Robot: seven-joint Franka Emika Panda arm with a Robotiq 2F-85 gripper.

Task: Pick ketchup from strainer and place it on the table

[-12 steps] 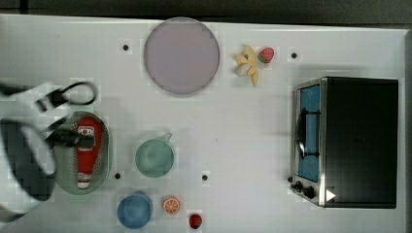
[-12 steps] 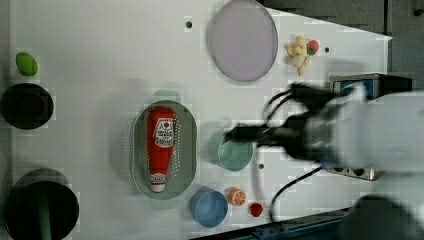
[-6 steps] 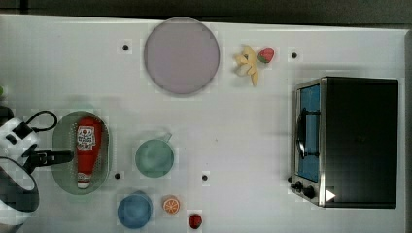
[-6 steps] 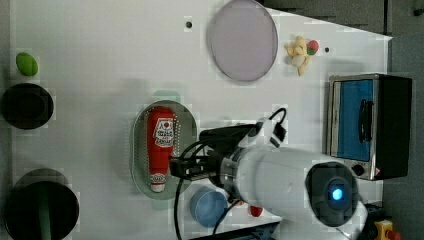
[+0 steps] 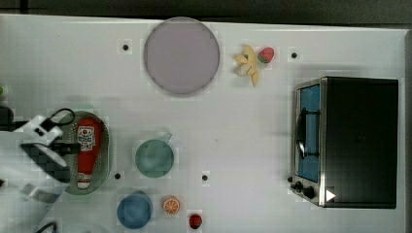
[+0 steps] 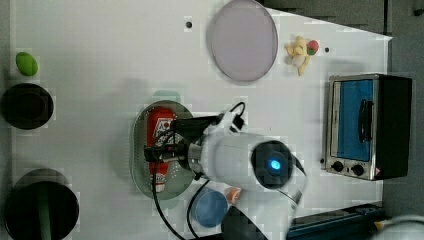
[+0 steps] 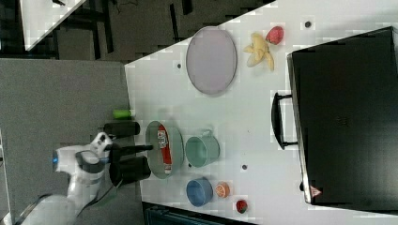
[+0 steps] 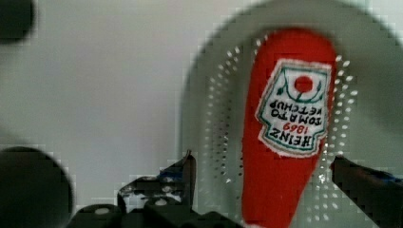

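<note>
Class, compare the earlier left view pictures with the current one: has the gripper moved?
Yes. In the left view the gripper has travelled towards the left view's left, from beside the teal mug to above the ketchup in the strainer.

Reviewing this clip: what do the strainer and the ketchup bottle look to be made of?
Strainer: likely matte, pale green moulded plastic, with rows of small punched holes. Ketchup bottle: probably glossy red plastic, smooth-bodied, with a printed white label; its material is less certain.
</note>
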